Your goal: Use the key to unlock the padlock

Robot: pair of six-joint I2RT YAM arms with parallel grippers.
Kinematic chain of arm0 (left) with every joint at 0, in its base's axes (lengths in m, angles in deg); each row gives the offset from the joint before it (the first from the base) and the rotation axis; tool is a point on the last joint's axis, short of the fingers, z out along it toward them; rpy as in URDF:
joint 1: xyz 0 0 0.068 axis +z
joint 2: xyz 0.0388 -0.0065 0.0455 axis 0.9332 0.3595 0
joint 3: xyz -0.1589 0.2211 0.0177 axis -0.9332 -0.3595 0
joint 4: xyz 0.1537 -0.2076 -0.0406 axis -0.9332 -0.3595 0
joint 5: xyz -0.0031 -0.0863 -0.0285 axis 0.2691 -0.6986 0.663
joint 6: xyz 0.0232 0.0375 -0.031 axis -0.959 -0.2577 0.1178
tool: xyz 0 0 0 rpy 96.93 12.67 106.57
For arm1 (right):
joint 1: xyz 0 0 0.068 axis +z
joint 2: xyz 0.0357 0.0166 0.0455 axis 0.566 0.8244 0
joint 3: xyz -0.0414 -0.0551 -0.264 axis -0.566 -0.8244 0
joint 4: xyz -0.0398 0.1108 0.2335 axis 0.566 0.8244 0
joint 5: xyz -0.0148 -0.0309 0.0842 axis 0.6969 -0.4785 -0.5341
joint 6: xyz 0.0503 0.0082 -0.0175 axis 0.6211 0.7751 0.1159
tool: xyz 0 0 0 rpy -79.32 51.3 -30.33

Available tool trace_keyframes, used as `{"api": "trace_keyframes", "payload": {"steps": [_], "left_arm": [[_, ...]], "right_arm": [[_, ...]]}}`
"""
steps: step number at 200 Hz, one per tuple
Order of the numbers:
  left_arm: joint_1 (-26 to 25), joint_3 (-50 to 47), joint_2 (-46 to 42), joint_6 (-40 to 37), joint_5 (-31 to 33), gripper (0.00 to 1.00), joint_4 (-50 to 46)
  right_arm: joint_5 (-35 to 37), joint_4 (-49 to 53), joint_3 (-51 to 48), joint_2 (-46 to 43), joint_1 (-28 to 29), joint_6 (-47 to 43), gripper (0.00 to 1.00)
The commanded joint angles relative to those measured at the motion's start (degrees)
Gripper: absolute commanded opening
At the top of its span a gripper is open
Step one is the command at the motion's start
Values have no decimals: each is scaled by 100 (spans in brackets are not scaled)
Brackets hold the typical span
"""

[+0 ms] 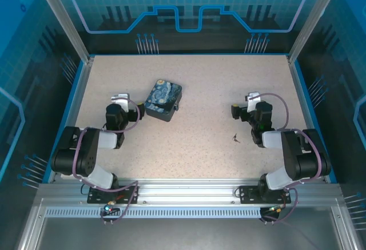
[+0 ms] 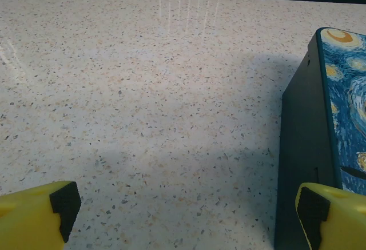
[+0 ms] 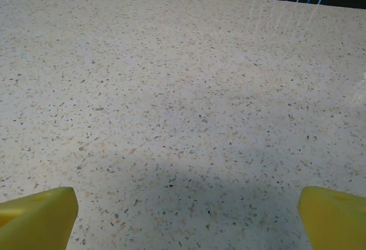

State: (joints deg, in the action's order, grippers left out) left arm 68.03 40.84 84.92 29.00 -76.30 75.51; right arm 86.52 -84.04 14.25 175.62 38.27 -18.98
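Step 1, nothing grabbed: left fingers (image 2: 57,207) and right fingers (image 3: 46,210) spread apart. Next, right should grab the key (image 1: 236,138) off the bench (image 1: 200,78).

The table (image 1: 200,90) is speckled and stone-like, smooth with a faint sheen. The box (image 2: 303,164) has a matt dark side and a slightly glossy printed top. Fingers (image 2: 28,215) are smooth yellow plastic, with matt black pads (image 2: 64,204). The rail (image 1: 189,191) at bottom is bare metal.
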Motion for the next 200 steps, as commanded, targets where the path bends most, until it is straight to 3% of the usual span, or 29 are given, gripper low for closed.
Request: {"api": "trace_keyframes", "payload": {"steps": [1, 134, 168, 200], "left_arm": [[29, 56, 0, -42, -16, 99, 163], [117, 76, -7, 30, -186, 99, 127], [113, -41, -424, 215, 394, 99, 3], [108, 442, -1480, 357, 749, 99, -1762]], "right_arm": [[-133, 16, 141, -4, -36, -88, 100], [-261, 26, 160, -21, -107, -47, 100], [390, 1765, 760, -1000, -107, 237, 100], [399, 3255, 1189, -2140, -181, 1297, 100]]}}
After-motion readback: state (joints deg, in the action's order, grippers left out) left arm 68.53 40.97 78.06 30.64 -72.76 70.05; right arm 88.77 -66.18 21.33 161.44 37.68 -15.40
